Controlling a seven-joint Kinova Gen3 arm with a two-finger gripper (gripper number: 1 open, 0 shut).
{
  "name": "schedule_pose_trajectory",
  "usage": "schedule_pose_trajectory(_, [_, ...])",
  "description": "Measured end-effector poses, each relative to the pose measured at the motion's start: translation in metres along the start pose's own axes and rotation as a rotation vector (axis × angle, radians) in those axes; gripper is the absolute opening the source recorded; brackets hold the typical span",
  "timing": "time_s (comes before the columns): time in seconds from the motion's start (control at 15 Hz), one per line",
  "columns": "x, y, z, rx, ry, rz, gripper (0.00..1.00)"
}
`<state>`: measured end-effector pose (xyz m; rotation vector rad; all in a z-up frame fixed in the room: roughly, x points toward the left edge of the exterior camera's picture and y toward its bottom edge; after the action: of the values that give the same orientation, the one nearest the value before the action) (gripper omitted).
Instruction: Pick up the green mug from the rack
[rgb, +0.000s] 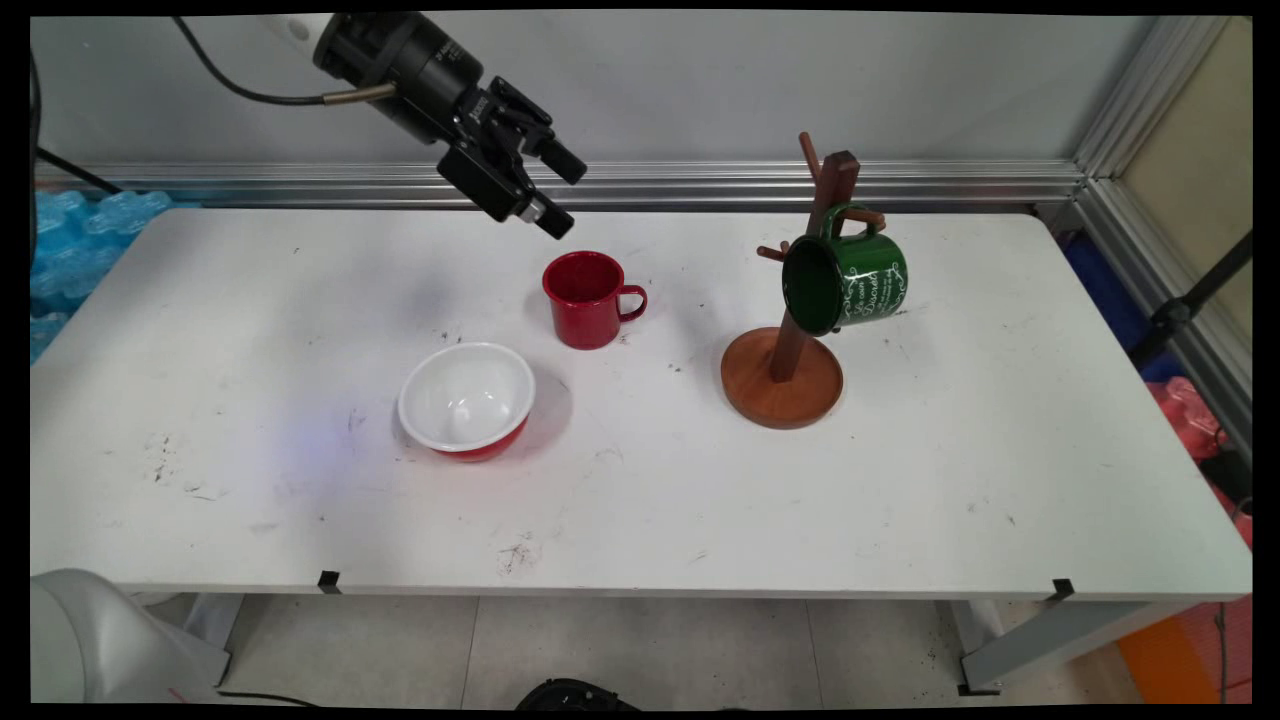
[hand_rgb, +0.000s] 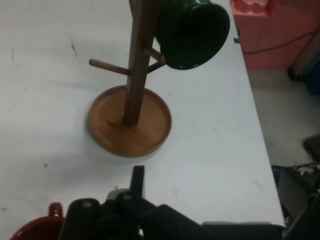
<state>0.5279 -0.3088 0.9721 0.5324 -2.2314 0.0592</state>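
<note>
bowl (rgb: 466, 398) before mug (rgb: 588, 298), stand (rgb: 783, 378) right

A white bench (rgb: 900, 500), scuffed with dark marks, stands before a grey wall (rgb: 700, 80) edged by aluminium rails (rgb: 700, 185). Below the bench lies a pale tiled floor (rgb: 640, 650); left of it, blue wrap (rgb: 70, 240).

White cursive lettering runs across the side of the green mug (rgb: 850, 280) hanging on the wooden mug tree (rgb: 790, 340); its words are too small to read.
</note>
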Motion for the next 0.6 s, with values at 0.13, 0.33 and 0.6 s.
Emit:
schedule_pose_trajectory(0.13, [0.002,0.015,0.004,0.008,0.007,-0.030,1.00])
schedule_pose_trajectory(0.33, [0.007,0.037,0.013,0.012,0.015,-0.072,1.00])
schedule_pose_trajectory(0.6, [0.016,0.063,0.030,0.015,0.029,-0.118,1.00])
